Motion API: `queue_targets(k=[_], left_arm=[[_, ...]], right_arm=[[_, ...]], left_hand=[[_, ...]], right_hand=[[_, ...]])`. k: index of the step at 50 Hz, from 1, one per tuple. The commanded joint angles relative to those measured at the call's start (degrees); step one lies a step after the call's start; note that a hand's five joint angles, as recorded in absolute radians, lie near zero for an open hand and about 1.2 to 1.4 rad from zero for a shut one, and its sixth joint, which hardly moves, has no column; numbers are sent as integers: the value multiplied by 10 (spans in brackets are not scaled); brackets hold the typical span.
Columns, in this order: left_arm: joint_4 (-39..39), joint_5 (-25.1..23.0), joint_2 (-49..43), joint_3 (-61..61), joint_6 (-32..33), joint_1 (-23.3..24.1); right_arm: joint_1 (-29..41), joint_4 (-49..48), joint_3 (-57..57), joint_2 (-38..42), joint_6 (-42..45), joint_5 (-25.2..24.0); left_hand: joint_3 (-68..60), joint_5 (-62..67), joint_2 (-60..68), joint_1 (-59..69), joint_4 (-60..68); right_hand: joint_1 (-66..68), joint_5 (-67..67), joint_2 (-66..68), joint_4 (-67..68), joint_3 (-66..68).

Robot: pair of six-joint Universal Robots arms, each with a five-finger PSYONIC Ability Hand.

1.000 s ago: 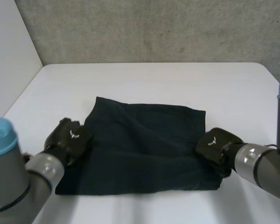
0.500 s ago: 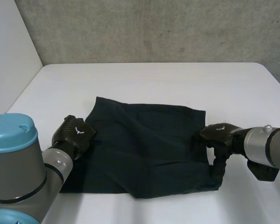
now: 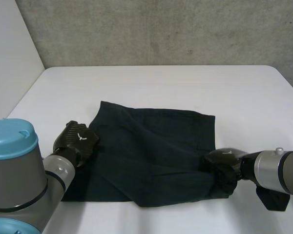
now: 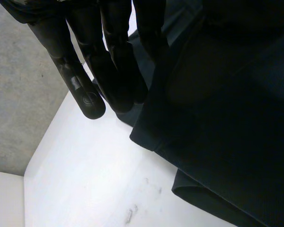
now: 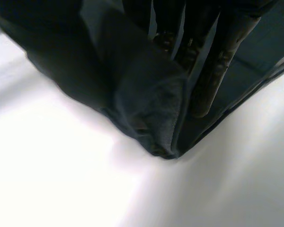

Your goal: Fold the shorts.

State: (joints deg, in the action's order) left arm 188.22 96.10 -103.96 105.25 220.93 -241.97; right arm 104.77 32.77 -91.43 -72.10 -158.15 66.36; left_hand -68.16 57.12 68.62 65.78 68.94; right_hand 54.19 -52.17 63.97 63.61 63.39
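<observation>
Soft, even light from above; no hard shadows.
Head view: bench [image 3: 151, 87] evenly bright, only a faint soft shadow along near edge of shorts [image 3: 151, 151], which go nearly black w/ little fold detail. Right wrist view: bench glares to plain white. Left wrist view: bench bright, cloth underside v. dark.

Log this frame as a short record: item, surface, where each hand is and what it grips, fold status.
item: dark shorts, lying mostly flat
surface: white table
left hand: at the shorts' left edge, pinching the cloth
right hand: at the near-right corner, closed on bunched cloth
cloth state: near-right corner lifted and curled inward; near edge rumpled beside it
fold status: no fold laid yet
</observation>
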Motion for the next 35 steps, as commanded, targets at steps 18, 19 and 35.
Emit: queue_targets(k=[18,19,35], left_arm=[[459,59,-1,-345,1,-14],[462,59,4,-347,0,-14],[352,61,24,-167,-97,4]], right_arm=[[108,-625,300,20,71,175],[108,-652,299,20,71,176],[111,-603,207,24,76,165]], left_hand=[[-118,129,114,142,111],[-118,129,114,142,111],[-118,129,114,142,111]], right_hand=[[258,-178,160,164,166],[258,-178,160,164,166],[258,-178,160,164,166]])
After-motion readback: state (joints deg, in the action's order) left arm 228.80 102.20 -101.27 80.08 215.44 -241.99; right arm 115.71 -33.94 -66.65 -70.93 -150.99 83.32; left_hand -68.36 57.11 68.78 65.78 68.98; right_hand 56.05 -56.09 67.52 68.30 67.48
